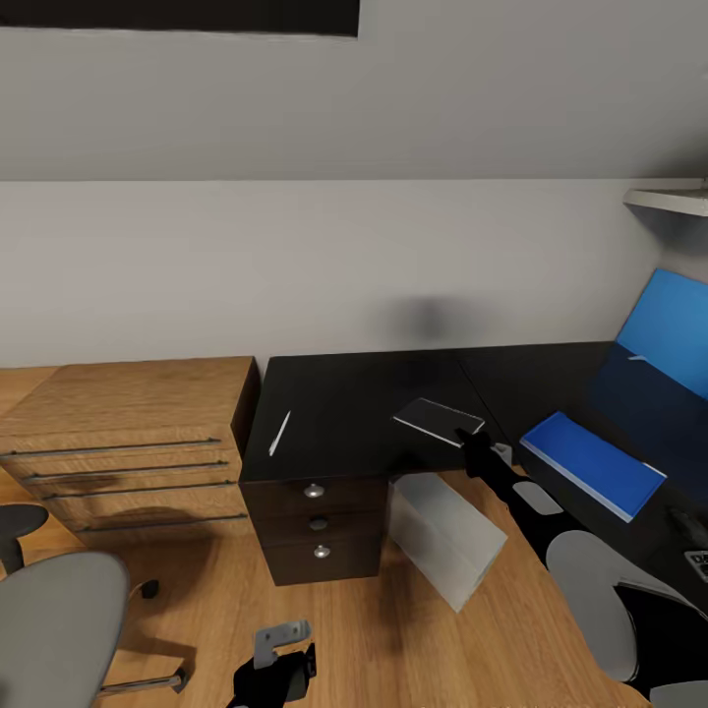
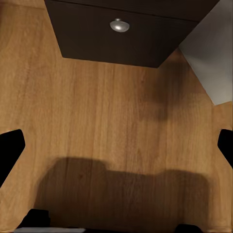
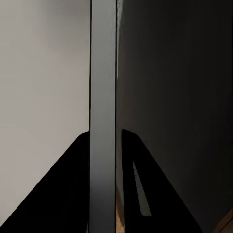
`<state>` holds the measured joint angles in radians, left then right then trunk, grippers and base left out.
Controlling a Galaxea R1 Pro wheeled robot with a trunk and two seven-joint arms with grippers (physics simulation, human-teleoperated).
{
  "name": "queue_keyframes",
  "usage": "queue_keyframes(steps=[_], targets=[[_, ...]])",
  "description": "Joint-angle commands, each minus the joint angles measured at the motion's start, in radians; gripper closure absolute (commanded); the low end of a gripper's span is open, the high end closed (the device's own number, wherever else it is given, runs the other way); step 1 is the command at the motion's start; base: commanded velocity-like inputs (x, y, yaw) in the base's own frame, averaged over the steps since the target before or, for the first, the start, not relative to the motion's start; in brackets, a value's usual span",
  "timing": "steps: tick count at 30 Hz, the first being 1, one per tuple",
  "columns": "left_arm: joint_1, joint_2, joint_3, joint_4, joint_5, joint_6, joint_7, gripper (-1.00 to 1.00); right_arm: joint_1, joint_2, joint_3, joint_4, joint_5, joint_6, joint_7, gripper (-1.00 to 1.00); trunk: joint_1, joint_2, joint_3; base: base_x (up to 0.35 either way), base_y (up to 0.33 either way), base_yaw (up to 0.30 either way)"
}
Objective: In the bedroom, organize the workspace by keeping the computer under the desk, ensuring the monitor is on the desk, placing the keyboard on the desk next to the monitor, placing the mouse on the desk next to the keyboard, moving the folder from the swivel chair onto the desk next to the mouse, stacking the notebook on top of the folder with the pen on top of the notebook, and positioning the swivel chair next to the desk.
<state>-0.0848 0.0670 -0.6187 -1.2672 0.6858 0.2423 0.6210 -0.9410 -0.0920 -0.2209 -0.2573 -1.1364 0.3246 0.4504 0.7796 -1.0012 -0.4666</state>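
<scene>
The notebook [image 1: 439, 420] is lifted at a tilt just above the desk [image 1: 354, 413], near its front edge at the inner corner, presumably for carrying to the folder [image 1: 591, 463] lying further along the front edge. The right gripper [image 1: 475, 449] is closed on the notebook's near edge. The pen [image 1: 279, 433] lies near the desk's left end. The left gripper [image 1: 280, 661], spread and empty, hangs low over the floor.

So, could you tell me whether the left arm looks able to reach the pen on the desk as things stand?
Probably not without moving: the left gripper hangs low over the floor, while the pen lies up on the desk, though nothing blocks the way.
</scene>
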Motion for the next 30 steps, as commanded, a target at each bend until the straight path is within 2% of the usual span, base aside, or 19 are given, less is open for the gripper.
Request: queue_keyframes(steps=[1,5,8,14,23,25,26,29,30], targets=[[-0.001,-0.013,-0.002,0.017,0.004,0.003,0.006,-1.0,-0.001,-0.001,-0.005,0.001,-0.007,0.009,0.012,1.0,0.0,-0.001,-0.001,0.0,0.0,-0.22],[-0.001,-0.054,-0.001,0.073,0.001,0.002,0.005,-1.0,-0.001,-0.004,-0.005,0.0,-0.007,0.009,0.024,1.0,0.0,-0.001,-0.001,0.0,0.0,-0.243],[-0.001,-0.065,-0.001,0.095,-0.002,0.001,0.004,-1.0,-0.001,-0.009,-0.005,0.0,-0.006,0.008,0.026,1.0,0.0,-0.001,-0.001,0.0,0.0,-0.259],[-0.001,-0.07,0.002,0.129,-0.003,-0.001,0.003,-1.0,-0.001,-0.023,-0.005,-0.001,-0.007,0.008,0.028,1.0,0.0,-0.001,-0.001,0.0,0.0,-0.265],[-0.001,-0.062,0.009,0.316,-0.004,-0.021,0.001,-1.0,-0.001,-0.036,-0.006,-0.003,-0.008,0.008,0.027,1.0,0.0,-0.001,-0.001,0.0,0.0,-0.267],[-0.001,-0.052,0.01,0.373,-0.005,-0.076,0.0,-1.0,-0.001,-0.036,-0.006,-0.003,-0.008,0.008,0.027,1.0,0.0,-0.001,-0.001,0.0,0.0,-0.267],[-0.001,-0.044,0.01,0.402,-0.005,-0.147,0.0,-1.0,-0.001,-0.038,-0.007,-0.003,-0.008,0.007,0.027,1.0,0.0,-0.001,-0.001,0.0,0.0,-0.267],[-0.001,-0.041,0.011,0.416,-0.004,-0.188,0.0,-1.0,-0.001,-0.047,-0.009,-0.003,-0.008,0.007,0.026,1.0,0.0,-0.001,-0.001,0.0,0.0,-0.267],[-0.001,-0.039,0.01,0.425,-0.004,-0.211,0.0,-1.0,-0.001,-0.058,-0.014,-0.003,-0.008,0.007,0.025,1.0,0.0,-0.001,-0.001,0.0,-0.022,-0.267]])
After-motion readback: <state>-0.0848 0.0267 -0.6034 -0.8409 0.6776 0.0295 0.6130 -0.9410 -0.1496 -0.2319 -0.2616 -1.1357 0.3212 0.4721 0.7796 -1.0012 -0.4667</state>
